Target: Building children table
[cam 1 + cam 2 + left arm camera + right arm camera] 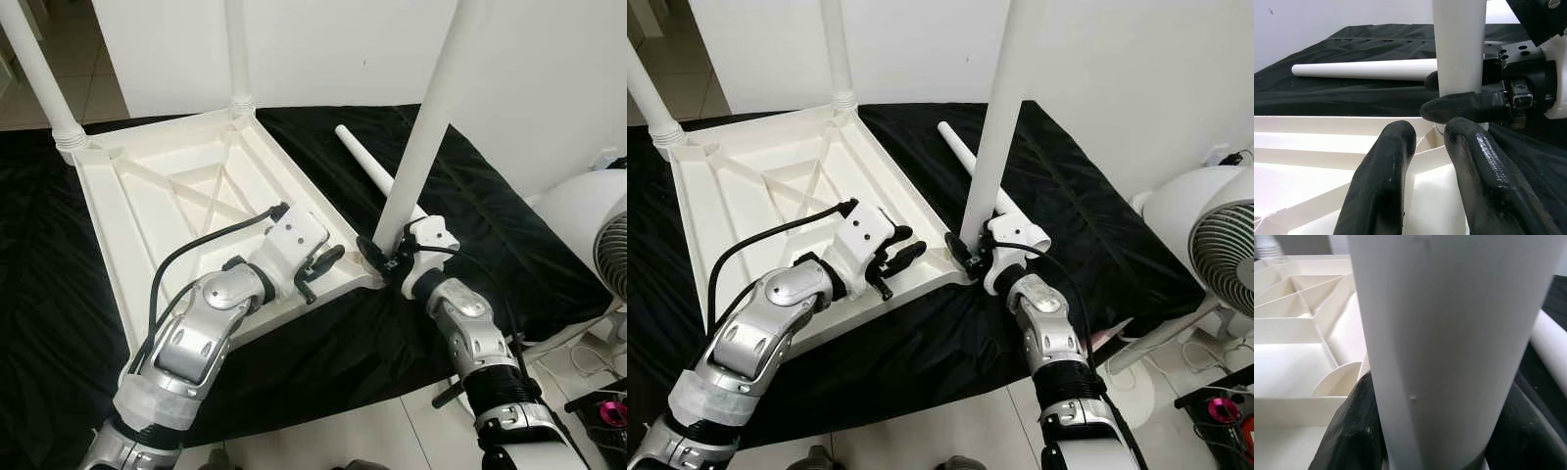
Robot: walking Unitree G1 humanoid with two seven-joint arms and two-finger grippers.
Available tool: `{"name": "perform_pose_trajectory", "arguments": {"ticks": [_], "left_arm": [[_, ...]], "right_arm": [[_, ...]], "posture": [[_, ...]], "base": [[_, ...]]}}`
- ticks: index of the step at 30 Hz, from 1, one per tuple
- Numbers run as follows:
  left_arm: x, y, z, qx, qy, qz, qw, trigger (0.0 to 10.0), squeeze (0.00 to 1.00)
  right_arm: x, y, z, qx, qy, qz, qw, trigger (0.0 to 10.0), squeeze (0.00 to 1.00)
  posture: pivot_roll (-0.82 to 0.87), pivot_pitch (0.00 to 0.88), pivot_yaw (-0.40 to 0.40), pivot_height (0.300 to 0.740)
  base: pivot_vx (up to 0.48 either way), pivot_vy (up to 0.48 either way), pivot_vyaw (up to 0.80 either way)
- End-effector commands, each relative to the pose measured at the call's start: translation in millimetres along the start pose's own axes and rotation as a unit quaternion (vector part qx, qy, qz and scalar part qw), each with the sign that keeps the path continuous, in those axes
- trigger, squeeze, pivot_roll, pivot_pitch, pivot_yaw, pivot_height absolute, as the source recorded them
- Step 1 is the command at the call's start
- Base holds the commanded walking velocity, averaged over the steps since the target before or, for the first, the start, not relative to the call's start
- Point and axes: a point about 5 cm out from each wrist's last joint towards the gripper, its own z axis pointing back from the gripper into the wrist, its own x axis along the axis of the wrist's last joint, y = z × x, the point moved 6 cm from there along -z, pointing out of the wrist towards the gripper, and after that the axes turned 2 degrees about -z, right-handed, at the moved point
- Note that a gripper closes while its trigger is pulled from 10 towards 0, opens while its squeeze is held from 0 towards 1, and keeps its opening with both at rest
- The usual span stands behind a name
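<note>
upturned tabletop (167, 186): cream plastic, smooth, ribbed, soft sheen | upright leg (421, 137) in right claw (972, 253): white plastic, satin | loose leg (965, 157) beyond it: same | cloth (470, 245) beneath: black, glossy, creased | left claw (318, 274) fingers (1386, 181): shiny black rubber | arms (201, 328): brushed silver metal

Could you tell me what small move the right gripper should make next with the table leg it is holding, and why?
Probably twist the leg into its corner socket: the right gripper clamps its base upright at the upturned tabletop's near corner, though seating isn't visible.
</note>
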Motion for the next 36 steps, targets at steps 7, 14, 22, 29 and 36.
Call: {"name": "perform_pose_trajectory", "arguments": {"ticks": [7, 14, 22, 29, 36], "left_arm": [[-0.9, -4.2, -1.9, -0.007, 0.002, 0.010, 1.000, 10.0, 0.00], [-0.4, -4.3, -3.1, -0.006, 0.001, 0.013, 1.000, 10.0, 0.00], [0.6, -3.7, -3.6, -0.001, -0.001, 0.016, 1.000, 10.0, 0.00], [2.0, -0.2, -4.3, 0.003, -0.002, 0.017, 1.000, 10.0, 0.00], [1.9, -0.4, -4.8, 0.004, -0.002, 0.016, 1.000, 10.0, 0.00]], "right_arm": [[-21.5, 3.0, 0.4, -0.137, 0.044, -0.062, 0.988, 10.0, 0.00], [-13.2, 4.7, 1.5, -0.276, 0.023, -0.101, 0.956, 10.0, 0.00], [2.1, 21.4, -5.6, -0.246, 0.001, -0.107, 0.963, 10.0, 0.00], [21.9, 31.2, -2.2, -0.186, -0.052, -0.124, 0.973, 10.0, 1.00], [27.6, 20.7, 4.0, -0.167, -0.068, -0.112, 0.977, 10.0, 1.00]], "posture": [[-0.05, 0.000, -0.025, 0.740], [-0.05, 0.001, -0.035, 0.740], [-0.06, 0.011, -0.038, 0.740], [-0.06, 0.014, -0.036, 0.740], [-0.06, 0.013, -0.031, 0.740]], "base": [[0.000, 0.000, 0.00], [0.000, 0.000, 0.00], [0.000, 0.000, 0.00], [0.000, 0.000, 0.00], [0.000, 0.000, 0.00]]}}
